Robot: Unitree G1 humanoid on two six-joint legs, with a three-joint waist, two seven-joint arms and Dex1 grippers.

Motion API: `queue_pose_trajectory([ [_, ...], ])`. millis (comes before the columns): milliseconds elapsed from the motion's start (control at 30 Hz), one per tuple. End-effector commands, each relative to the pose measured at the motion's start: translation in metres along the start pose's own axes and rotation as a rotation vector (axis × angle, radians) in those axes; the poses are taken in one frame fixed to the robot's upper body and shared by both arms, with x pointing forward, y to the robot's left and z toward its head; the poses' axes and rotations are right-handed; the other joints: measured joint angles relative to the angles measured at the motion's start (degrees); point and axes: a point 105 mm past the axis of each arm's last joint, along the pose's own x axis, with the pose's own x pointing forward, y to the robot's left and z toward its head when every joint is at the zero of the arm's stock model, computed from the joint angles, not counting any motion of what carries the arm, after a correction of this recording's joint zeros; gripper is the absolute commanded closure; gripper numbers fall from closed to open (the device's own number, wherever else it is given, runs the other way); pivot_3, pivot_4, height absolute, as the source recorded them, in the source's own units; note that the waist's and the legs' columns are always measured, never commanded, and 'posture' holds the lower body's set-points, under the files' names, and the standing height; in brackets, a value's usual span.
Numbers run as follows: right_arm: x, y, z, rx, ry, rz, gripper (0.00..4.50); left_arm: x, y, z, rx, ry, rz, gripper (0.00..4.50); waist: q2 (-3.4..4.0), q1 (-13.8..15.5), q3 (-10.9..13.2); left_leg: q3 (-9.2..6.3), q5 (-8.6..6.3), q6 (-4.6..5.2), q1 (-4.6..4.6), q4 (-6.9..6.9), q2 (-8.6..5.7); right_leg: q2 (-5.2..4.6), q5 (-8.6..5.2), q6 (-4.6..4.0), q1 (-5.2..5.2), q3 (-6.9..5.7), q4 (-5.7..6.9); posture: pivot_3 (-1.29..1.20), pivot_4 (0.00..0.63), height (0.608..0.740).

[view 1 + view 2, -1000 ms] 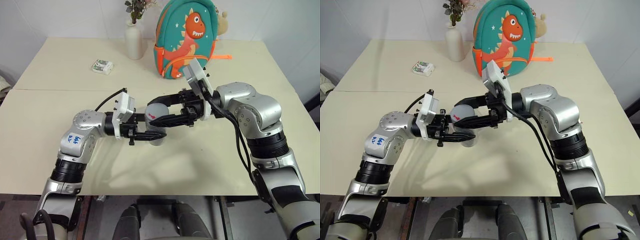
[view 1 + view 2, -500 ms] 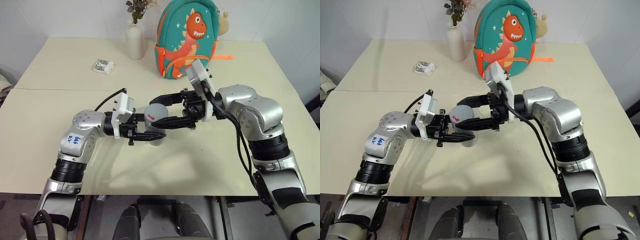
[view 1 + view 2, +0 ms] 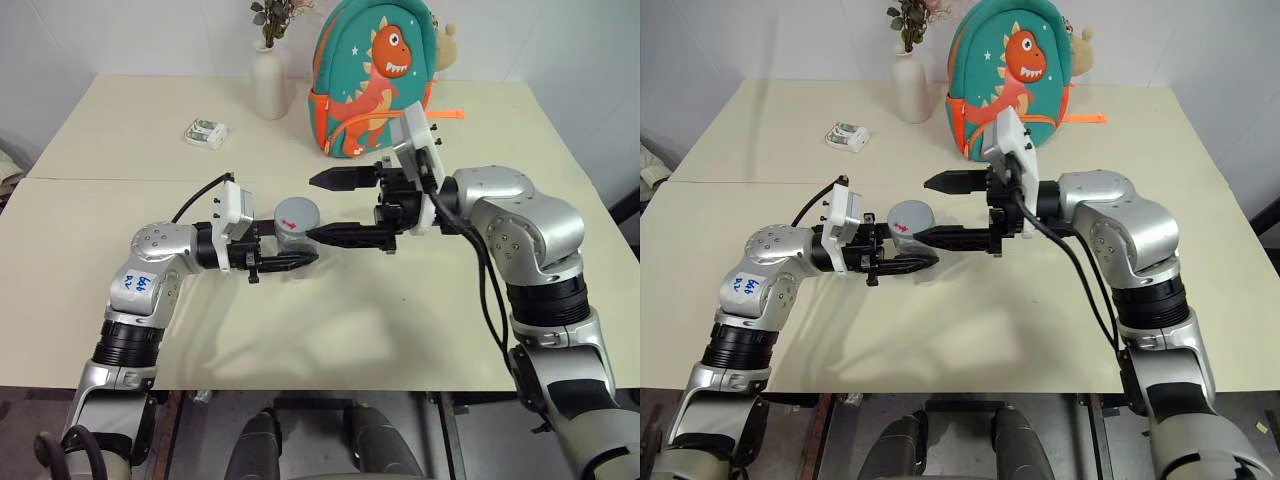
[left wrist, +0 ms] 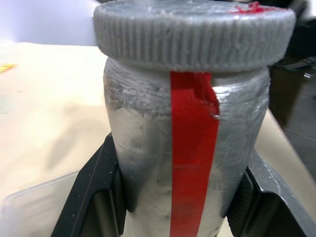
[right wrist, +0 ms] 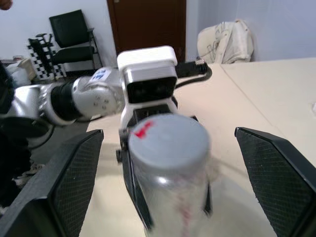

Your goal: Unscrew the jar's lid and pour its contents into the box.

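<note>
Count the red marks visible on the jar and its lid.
2. A red strip runs down the jar's side; a small red mark sits on the lid's top. The far side is hidden.

A pale cream table (image 3: 120, 330) made of two tops pushed together, with a seam running across its left half. At the far edge a white vase (image 3: 267, 82) holds dried stems. Just to its right a teal backpack with an orange dinosaur (image 3: 372, 75) stands upright. A small white-and-green packet (image 3: 205, 133) lies further left, well apart from the vase.
</note>
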Motion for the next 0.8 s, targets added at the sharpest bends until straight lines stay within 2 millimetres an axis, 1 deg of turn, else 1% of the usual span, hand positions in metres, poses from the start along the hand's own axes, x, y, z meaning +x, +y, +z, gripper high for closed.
queue_pose_trajectory([
  [33, 0.008, 0.006, 0.005, -0.03, -0.015, -0.007, 0.01, 0.004, -0.004, 0.005, 0.03, -0.017, -0.003, 2.45, 0.0, 0.0, 0.0, 0.0, 0.0, 0.0, 0.0, 0.0, 0.0, 0.0, 0.0, 0.0, 0.0, 0.0, 0.0, 0.0, 0.15, 0.74],
  [200, 0.016, -0.004, 0.002, -0.017, -0.019, -0.06, 0.01, 0.008, -0.007, 0.007, 0.025, -0.026, -0.019, 2.45, 0.0, 0.0, 0.0, 0.0, 0.01, -0.01, 0.0, 0.01, 0.0, 0.0, 0.0, 0.0, 0.0, -0.01, 0.03, 0.0, 0.15, 0.74],
  [467, 0.015, -0.019, -0.004, -0.005, -0.018, -0.125, 0.01, 0.01, -0.007, 0.008, 0.026, -0.03, -0.027, 2.45, 0.0, -0.1, 0.0, 0.0, 0.01, -0.01, 0.0, 0.0, 0.0, 0.01, 0.0, 0.0, -0.01, -0.01, 0.04, 0.0, 0.15, 0.74],
  [567, 0.007, -0.022, -0.002, -0.014, -0.019, -0.14, 0.01, 0.009, -0.007, 0.009, 0.026, -0.03, -0.026, 2.45, 0.0, 0.0, 0.0, 0.0, 0.01, -0.01, 0.0, 0.01, 0.0, 0.0, 0.0, 0.0, 0.0, -0.01, 0.03, 0.0, 0.15, 0.74],
  [700, -0.012, -0.027, -0.002, -0.03, -0.004, -0.167, 0.01, 0.007, -0.006, 0.008, 0.026, -0.025, -0.022, 2.45, 0.0, 0.1, 0.0, 0.0, 0.01, -0.01, 0.0, 0.01, -0.01, 0.0, 0.0, 0.0, 0.0, -0.01, 0.04, 0.0, 0.15, 0.74],
  [800, -0.028, -0.026, -0.002, -0.034, 0.004, -0.172, 0.01, 0.005, -0.005, 0.008, 0.027, -0.022, -0.02, 2.45, 0.0, 0.1, 0.0, 0.0, 0.01, -0.01, 0.0, 0.01, -0.01, 0.0, 0.0, 0.0, 0.01, -0.02, 0.03, 0.0, 0.15, 0.74],
])
